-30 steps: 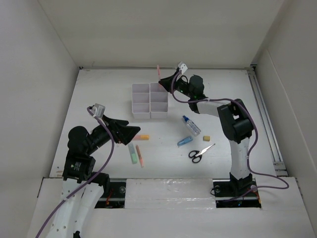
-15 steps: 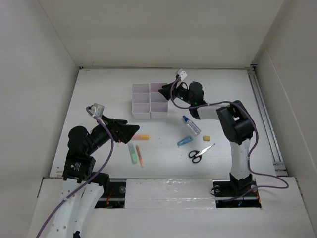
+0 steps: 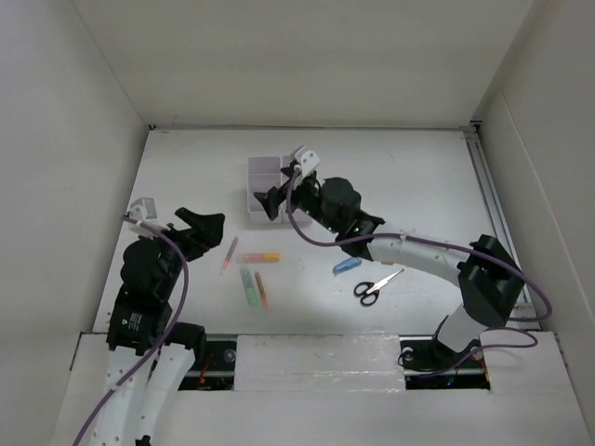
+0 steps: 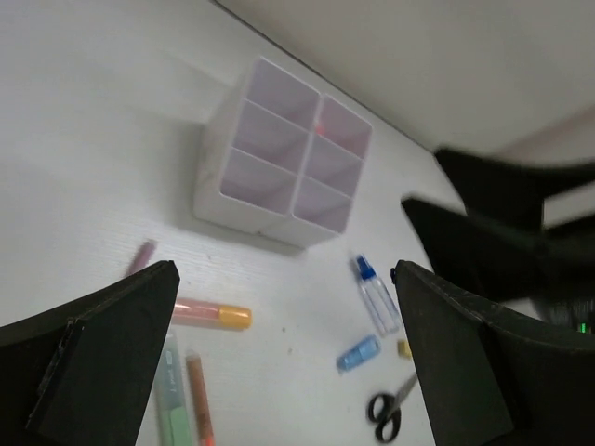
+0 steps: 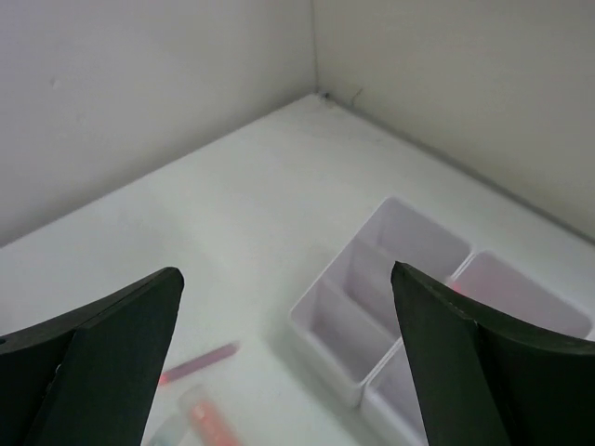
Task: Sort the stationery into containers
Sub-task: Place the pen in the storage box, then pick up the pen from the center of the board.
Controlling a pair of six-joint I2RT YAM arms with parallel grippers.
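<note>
Two tools, both spread wide and empty: the left tool (image 3: 206, 226) hangs near the pink pen (image 3: 228, 254), and the right tool (image 3: 270, 203) hovers over the trays (image 3: 260, 171). The pen lies loose on the surface (image 3: 418, 186), short of the trays. We judge the right should pinch it crosswise at mid-barrel, with the left well clear.

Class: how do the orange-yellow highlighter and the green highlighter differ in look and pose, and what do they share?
The orange-yellow highlighter lies crosswise, left to right; the green highlighter points near to far. The orange-yellow highlighter lies closer to the trays; the green highlighter lies beside an orange pen. Both lie flat on the table, outside the trays.
</note>
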